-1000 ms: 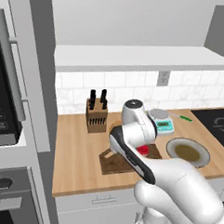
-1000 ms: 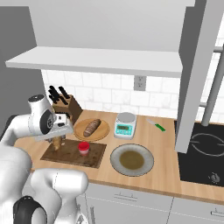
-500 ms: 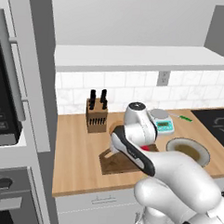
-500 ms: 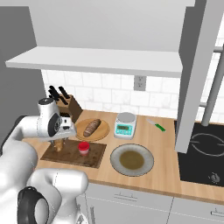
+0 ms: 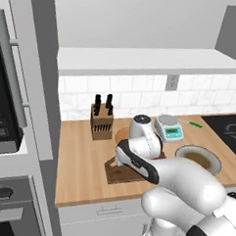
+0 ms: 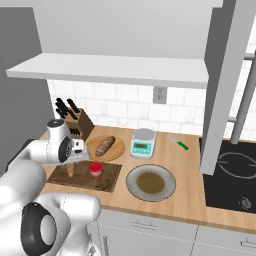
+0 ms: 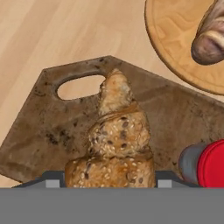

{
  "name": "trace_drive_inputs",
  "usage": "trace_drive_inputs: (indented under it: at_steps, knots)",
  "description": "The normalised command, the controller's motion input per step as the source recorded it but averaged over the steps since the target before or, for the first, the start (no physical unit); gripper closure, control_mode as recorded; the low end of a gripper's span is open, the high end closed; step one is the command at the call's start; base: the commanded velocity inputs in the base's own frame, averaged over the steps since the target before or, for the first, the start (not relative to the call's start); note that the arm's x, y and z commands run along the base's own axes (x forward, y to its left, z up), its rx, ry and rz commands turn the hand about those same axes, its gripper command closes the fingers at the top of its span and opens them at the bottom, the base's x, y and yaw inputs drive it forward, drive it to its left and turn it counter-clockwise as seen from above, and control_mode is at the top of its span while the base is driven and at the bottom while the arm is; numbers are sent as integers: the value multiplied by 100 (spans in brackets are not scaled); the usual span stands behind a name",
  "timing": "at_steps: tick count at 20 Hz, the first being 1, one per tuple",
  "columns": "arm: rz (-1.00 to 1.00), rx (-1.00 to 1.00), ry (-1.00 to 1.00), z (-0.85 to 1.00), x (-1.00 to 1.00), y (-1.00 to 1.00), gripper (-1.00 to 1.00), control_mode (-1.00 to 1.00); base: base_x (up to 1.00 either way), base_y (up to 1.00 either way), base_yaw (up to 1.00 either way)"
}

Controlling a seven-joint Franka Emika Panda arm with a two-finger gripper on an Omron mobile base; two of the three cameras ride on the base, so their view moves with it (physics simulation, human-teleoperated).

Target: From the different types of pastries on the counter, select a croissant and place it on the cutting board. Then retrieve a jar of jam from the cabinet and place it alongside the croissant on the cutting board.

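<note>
My gripper (image 7: 109,180) is shut on the croissant (image 7: 118,140), a seeded golden-tan pastry that shows between the two fingertips. It hangs low over the dark brown cutting board (image 7: 39,131), close to the slot handle hole. From the right base view the croissant (image 6: 71,170) sits under my hand at the board's (image 6: 110,181) left end. The jar of jam (image 6: 95,169) with its red lid stands upright on the board just right of the croissant. In the hand view the jar (image 7: 209,164) is at the lower right. Whether the croissant touches the board I cannot tell.
Behind the board lies a round light-wood plate (image 6: 118,151) with the dark scored loaf (image 6: 105,145). A knife block (image 6: 76,121) stands at the back left, with a kitchen scale (image 6: 142,144) and a green-handled knife (image 6: 178,143) further right. A bowl of brown liquid (image 6: 150,182) sits right of the board, a stovetop (image 6: 230,172) beyond.
My hand has moved a little to the right and down over the board's left end, still holding the croissant. The jar and loaf have stayed in place.
</note>
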Motion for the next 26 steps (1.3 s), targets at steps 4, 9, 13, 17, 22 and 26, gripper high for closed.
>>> trace_drive_inputs:
  at_steps: [4, 9, 13, 17, 22, 26]
  knots:
    - [0, 0, 0, -15, 32, 0, -100, -100, 0, 0, 0]
    - [0, 0, 0, -13, 22, 0, -100, -100, 0, 0, 0]
    - [0, 0, 0, -10, 16, 0, -100, -100, 0, 0, 0]
    - [0, 0, 3, -11, 3, 0, -100, -100, 0, 0, 0]
    - [0, 0, -9, 34, -57, 16, -100, -100, 0, 0, 0]
    - [1, 0, -33, 100, -85, 19, -100, -100, 0, 0, 0]
